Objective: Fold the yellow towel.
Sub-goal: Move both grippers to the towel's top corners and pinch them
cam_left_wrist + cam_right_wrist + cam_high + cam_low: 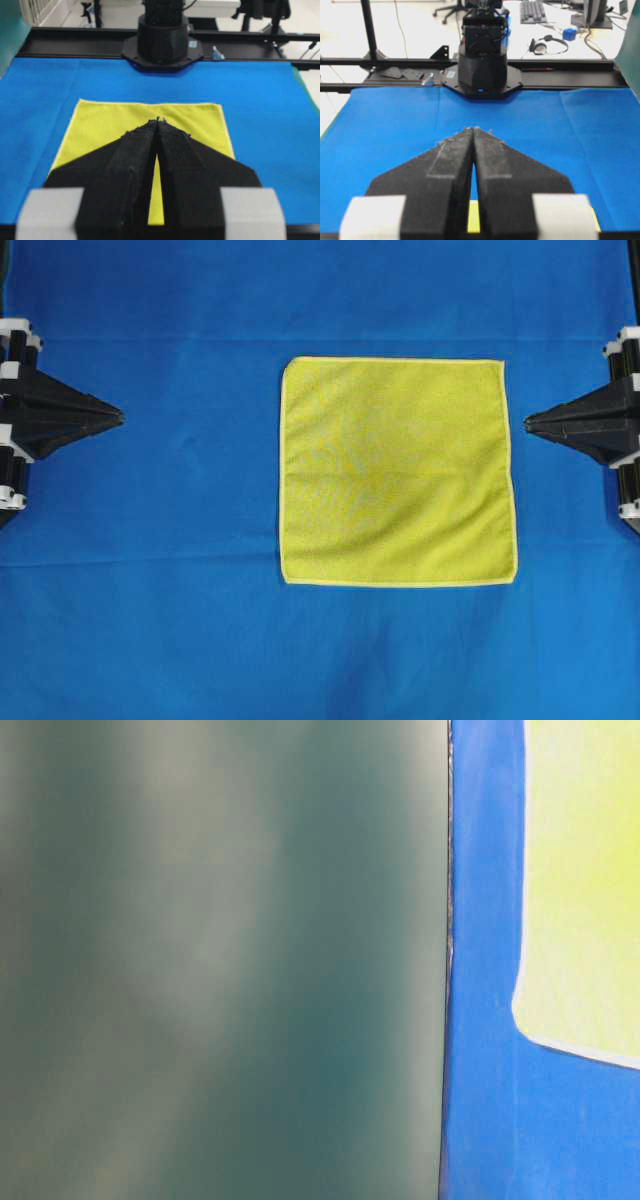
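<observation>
The yellow towel lies flat and unfolded on the blue table cover, a little right of the middle. It also shows in the left wrist view, in the table-level view, and as a sliver between the jaws in the right wrist view. My left gripper is shut and empty at the left edge, well apart from the towel. My right gripper is shut and empty, its tip just off the towel's right hem.
The blue cover spans the whole table. The opposite arm's black base stands at the far edge in each wrist view. A blurred dark green surface fills most of the table-level view.
</observation>
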`<state>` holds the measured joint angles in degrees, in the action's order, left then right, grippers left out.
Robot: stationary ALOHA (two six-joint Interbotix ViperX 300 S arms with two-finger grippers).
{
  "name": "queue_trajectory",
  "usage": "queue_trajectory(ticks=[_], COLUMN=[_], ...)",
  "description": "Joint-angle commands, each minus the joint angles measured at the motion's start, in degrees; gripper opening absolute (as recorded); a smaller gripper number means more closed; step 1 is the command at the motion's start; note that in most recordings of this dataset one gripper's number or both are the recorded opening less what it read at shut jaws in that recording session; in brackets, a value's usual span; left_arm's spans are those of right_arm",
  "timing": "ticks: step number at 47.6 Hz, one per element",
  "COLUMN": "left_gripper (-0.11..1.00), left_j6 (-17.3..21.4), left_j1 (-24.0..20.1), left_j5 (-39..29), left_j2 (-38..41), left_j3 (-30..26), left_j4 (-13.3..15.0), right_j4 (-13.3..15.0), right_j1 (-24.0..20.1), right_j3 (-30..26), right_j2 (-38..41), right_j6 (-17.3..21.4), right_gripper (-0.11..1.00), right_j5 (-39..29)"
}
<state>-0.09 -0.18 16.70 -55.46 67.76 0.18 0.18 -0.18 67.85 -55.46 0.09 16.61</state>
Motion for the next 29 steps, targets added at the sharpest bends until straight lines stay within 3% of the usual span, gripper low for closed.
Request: queue_trajectory(ticks=[1,13,29], left_gripper=[0.00,0.00,0.01], left_j6=[0.79,1.05,-1.41], left_j1=[0.26,-2.64,-10.11], left_j5=[0.09,3.87,5.54], left_j2=[1.32,8.44,27.07], left_j3=[-0.97,-1.93,-7.73], left_j4=[0.79,0.88,1.05], right_j4=[-0.26,-0.35,-0.35], right_j1=[-0.18,4.83,17.84], right_j3=[-1.85,-4.39,-4.04], right_j2=[0.88,1.58,7.56], right_j6=[0.18,0.62,0.88], right_gripper=[0.00,0.00,0.00], right_j5=[0.09,-13.45,-21.09])
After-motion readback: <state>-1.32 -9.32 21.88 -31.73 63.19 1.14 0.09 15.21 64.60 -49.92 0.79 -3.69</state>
